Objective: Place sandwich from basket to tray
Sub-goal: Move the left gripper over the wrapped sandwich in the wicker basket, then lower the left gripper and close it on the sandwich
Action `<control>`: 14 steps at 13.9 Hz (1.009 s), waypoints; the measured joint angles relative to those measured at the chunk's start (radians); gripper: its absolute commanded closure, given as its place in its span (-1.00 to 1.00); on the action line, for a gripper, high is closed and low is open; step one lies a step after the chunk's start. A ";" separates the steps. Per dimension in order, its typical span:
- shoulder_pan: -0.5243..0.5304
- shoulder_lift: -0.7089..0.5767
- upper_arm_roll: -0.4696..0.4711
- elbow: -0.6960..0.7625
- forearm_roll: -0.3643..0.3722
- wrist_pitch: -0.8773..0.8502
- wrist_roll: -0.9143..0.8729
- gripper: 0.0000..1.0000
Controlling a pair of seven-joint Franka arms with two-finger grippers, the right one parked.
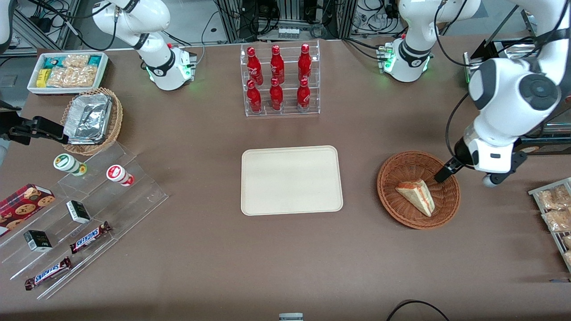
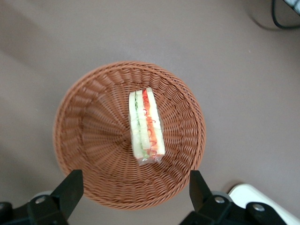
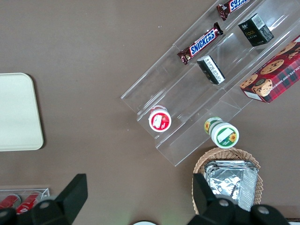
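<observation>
The gripper [image 2: 133, 192] shows only its two spread fingertips [image 2: 70, 187], the body cut off by the edge. In the front view, the arm hides the basket's [image 1: 401, 209] 2 o'clock rim.

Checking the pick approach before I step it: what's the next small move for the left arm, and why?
Probably lower straight down. The end effector hangs open above the basket, its fingers wide apart and clear of the sandwich, which lies in the basket, ungrasped. The tray holds nothing yet.
</observation>
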 measured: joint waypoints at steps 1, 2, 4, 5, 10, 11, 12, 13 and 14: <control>0.000 0.000 -0.004 -0.035 0.000 0.042 -0.029 -1.00; 0.000 0.002 -0.005 -0.063 0.000 0.076 -0.041 -1.00; 0.000 0.020 -0.005 -0.094 0.000 0.125 -0.048 -1.00; 0.000 0.034 -0.005 -0.099 0.000 0.154 -0.049 -1.00; 0.000 0.117 -0.011 -0.101 0.000 0.273 -0.065 -1.00; 0.000 0.131 -0.012 -0.101 0.000 0.294 -0.069 -1.00; -0.001 0.146 -0.012 -0.101 0.000 0.312 -0.072 -1.00; -0.001 0.161 -0.012 -0.101 0.000 0.327 -0.074 -1.00; -0.003 0.176 -0.013 -0.101 0.000 0.342 -0.075 -1.00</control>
